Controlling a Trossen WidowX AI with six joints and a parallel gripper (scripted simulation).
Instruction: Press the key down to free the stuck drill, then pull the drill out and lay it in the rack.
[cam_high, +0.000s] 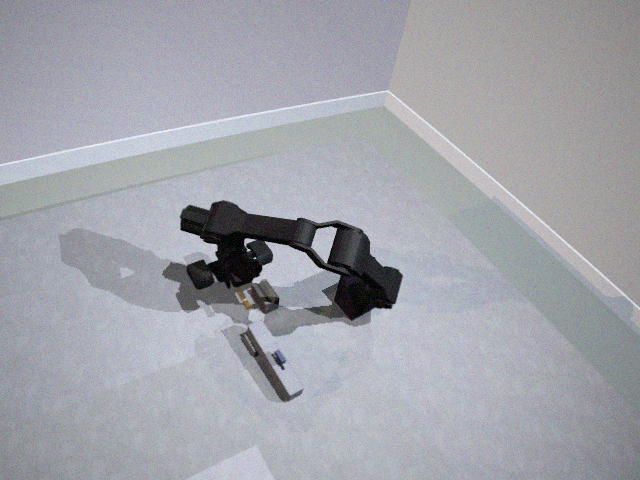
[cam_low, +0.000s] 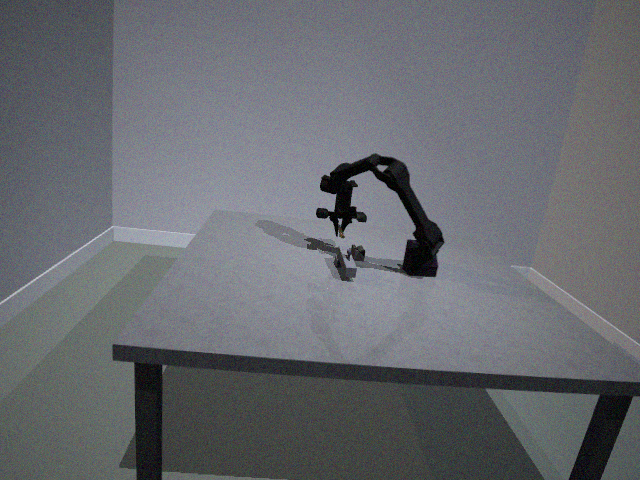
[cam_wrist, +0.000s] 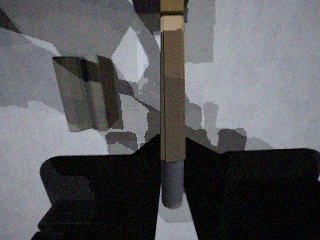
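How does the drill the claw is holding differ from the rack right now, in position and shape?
The drill is a long, slim tan bar with a grey round end, clamped in the claw and held above the table; the rack is a short, blocky grey-brown cradle with a groove, resting on the table, untouched. The drill hangs beside the rack, not in it.

Matt black claw (cam_wrist: 172, 175); drill (cam_wrist: 172, 100) wood-brown with dull grey metal shank; smooth grey table (cam_low: 258, 310).
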